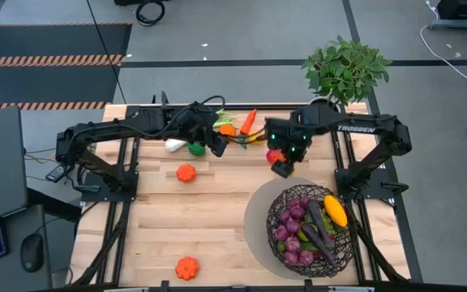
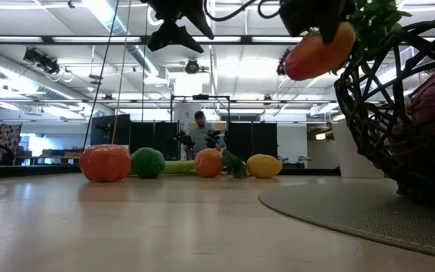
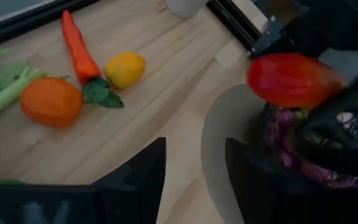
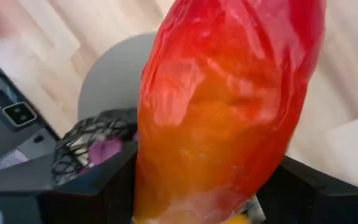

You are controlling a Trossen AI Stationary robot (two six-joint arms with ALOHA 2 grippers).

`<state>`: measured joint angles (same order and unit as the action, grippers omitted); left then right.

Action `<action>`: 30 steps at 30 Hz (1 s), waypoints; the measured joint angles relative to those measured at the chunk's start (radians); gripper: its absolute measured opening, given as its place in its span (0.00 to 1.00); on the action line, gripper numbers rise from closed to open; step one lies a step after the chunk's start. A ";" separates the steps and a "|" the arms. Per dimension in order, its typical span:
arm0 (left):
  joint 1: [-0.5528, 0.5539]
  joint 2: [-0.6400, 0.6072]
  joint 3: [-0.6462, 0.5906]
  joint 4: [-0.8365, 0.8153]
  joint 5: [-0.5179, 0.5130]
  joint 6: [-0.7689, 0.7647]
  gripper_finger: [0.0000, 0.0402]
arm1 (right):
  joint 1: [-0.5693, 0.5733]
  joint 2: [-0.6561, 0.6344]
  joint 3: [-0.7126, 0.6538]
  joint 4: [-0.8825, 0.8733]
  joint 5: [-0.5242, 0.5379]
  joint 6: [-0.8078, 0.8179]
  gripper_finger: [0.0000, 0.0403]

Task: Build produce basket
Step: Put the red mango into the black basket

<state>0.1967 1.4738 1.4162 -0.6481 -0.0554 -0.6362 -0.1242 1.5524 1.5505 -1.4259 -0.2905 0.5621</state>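
Filling most of the right wrist view, a red-orange toy fruit [image 4: 229, 106] sat clamped between the right gripper's [image 1: 282, 165] dark fingers, raised above the table just beside the far rim of the basket [image 1: 276, 204]. The wire basket stood on a round grey mat [image 1: 254, 223] at the table's near right and already held several pieces: round purple onions, a yellow piece [image 1: 336, 211], dark purple long pieces and some green. By this showing the task was well under way but unfinished.

Produce left on the wooden table [image 1: 217, 219] included an orange [image 3: 53, 101], a red-orange carrot or chilli [image 3: 78, 46], a yellow lemon-like piece [image 3: 125, 68], a leek [image 1: 175, 145], a green lime [image 1: 196, 148], and two small orange pumpkins [image 1: 186, 173] [image 1: 186, 268], the second lying well apart at the near edge.

The left gripper [image 1: 216, 144] hung over the far cluster with its fingers parted around nothing, as its own wrist view showed.

The held fruit's kind could not be settled; a mango or pepper was possible. Arms hid part of the far cluster in the high view. The basket's lower contents were masked by mesh. A potted plant [image 1: 345, 69] stood at the far right corner, and a person [image 2: 199, 132] showed distantly in the low view.
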 joint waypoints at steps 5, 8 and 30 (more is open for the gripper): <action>0.051 0.000 0.000 -0.024 0.043 0.121 0.43 | 0.117 0.000 0.000 -0.001 -0.004 0.182 0.68; 0.089 0.006 0.001 -0.040 0.101 0.191 0.43 | 0.185 0.000 0.000 0.001 -0.015 0.307 0.68; 0.134 0.077 0.001 -0.104 0.324 0.399 0.43 | 0.605 0.000 0.000 0.107 0.210 1.092 0.68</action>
<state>0.3309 1.5505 1.4168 -0.7521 0.2686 -0.2376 0.4809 1.5524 1.5505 -1.3184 -0.0810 1.6543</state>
